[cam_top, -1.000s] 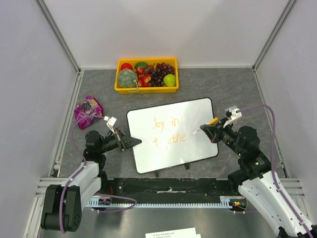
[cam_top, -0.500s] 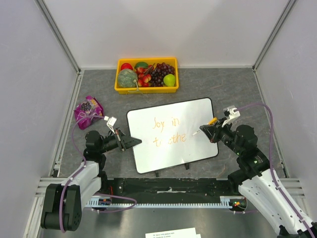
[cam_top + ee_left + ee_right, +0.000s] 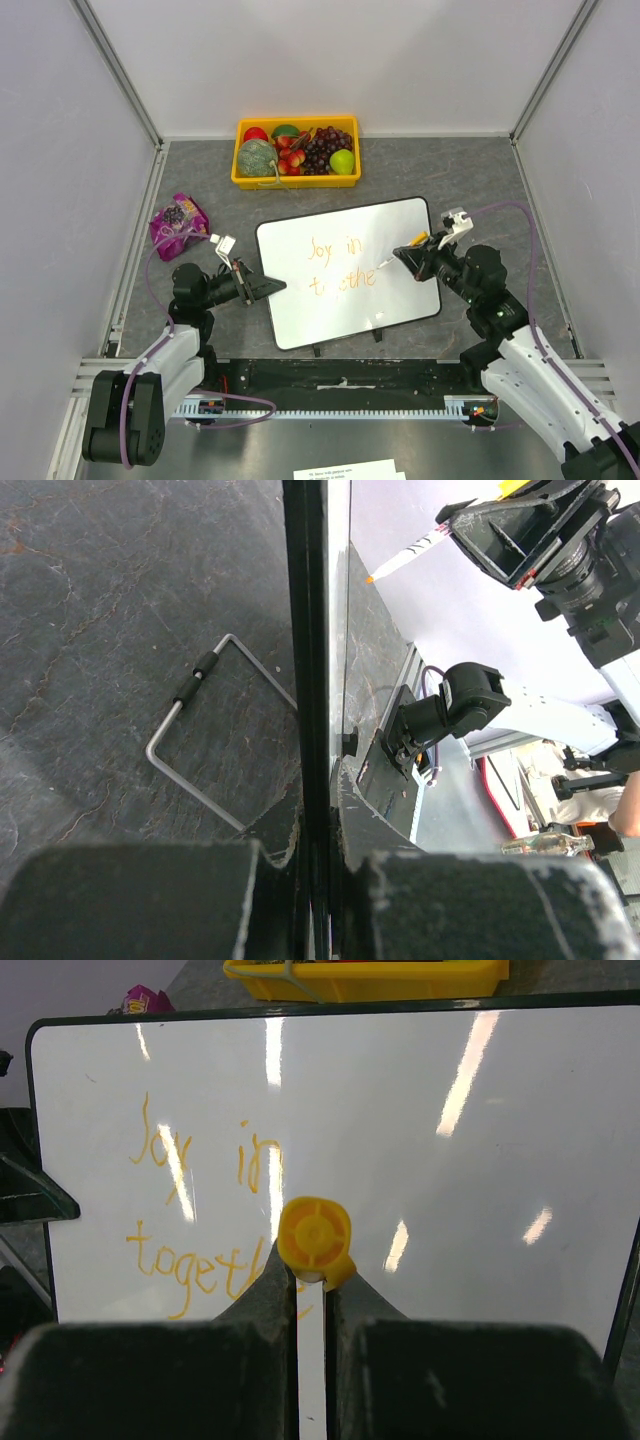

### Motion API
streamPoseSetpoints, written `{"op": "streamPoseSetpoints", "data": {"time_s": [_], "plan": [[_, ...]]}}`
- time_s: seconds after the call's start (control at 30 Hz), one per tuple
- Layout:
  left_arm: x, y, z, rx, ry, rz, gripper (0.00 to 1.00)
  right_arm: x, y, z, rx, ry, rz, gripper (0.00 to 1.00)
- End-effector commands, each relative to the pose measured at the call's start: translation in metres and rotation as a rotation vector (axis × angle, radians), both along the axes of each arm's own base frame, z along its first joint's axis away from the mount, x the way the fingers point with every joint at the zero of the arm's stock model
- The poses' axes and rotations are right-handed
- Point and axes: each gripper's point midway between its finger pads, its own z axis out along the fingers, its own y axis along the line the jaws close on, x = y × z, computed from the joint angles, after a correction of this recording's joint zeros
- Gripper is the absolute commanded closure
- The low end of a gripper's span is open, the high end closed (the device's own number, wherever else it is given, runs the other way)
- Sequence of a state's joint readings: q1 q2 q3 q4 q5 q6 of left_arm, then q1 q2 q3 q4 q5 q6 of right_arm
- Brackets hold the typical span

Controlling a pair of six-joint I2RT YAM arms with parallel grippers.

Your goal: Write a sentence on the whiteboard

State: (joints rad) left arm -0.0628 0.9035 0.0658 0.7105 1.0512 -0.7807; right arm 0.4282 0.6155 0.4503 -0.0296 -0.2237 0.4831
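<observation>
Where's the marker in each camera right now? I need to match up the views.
Top external: marker right of centre, tip over the whiteboard.
Left wrist: marker top right, orange tip pointing down-left.
Right wrist: marker centre, yellow end facing the camera, between the right fingers.
Shared landmark: the whiteboard, edge-on in the left wrist view.

Table [image 3: 480,180] lies open at upper right; fruit tray [image 3: 296,181] blocks upper centre, purple packet [image 3: 178,225] mid-left, whiteboard [image 3: 345,290] the middle.

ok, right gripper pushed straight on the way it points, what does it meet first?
The marker in the right gripper would touch the whiteboard first, just right of the sentence; remaining gap unclear.
</observation>
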Motion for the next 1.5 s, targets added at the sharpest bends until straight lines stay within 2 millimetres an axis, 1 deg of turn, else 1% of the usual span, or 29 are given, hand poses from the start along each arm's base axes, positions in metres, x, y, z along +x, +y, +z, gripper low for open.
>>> {"op": "streamPoseSetpoints", "data": {"time_s": [0.0,0.23,0.47,0.67,0.77,0.83,0.93,1.1,1.23,1.37,1.4,1.47], "plan": [[-0.003,0.001,-0.009,0.036,-0.065,-0.011,0.98,0.006,0.005,0.013,0.039,-0.057,0.007,1.0],[-0.003,0.001,-0.009,0.036,-0.066,-0.011,0.98,0.008,0.005,-0.009,0.018,-0.022,0.0,1.0],[-0.003,0.001,-0.009,0.035,-0.064,-0.011,0.98,0.009,-0.004,-0.027,-0.032,0.012,-0.037,1.0],[-0.003,0.001,-0.009,0.036,-0.067,-0.011,0.98,0.003,-0.01,-0.036,-0.055,0.032,-0.048,1.0],[-0.003,0.001,-0.009,0.036,-0.067,-0.011,0.98,0.0,-0.009,-0.038,-0.052,0.033,-0.038,1.0],[-0.003,0.001,-0.009,0.036,-0.068,-0.01,0.98,-0.005,-0.009,-0.047,-0.064,0.063,-0.026,1.0],[-0.003,0.001,-0.01,0.036,-0.065,-0.01,0.98,-0.009,-0.009,-0.05,-0.064,0.072,-0.018,1.0],[-0.003,0.001,-0.009,0.036,-0.065,-0.011,0.98,-0.012,-0.011,-0.051,-0.061,0.073,-0.022,1.0],[-0.003,0.001,-0.009,0.036,-0.065,-0.011,0.98,-0.007,-0.009,-0.048,-0.054,0.065,-0.028,1.0],[-0.003,0.001,-0.009,0.036,-0.065,-0.01,0.98,0.0,-0.01,-0.039,-0.038,0.052,-0.052,1.0],[-0.003,0.001,-0.009,0.036,-0.066,-0.01,0.98,0.004,-0.008,-0.03,-0.021,0.023,-0.056,1.0],[-0.003,0.001,-0.009,0.036,-0.067,-0.011,0.98,0.008,-0.008,-0.023,-0.014,0.008,-0.064,1.0]]}}
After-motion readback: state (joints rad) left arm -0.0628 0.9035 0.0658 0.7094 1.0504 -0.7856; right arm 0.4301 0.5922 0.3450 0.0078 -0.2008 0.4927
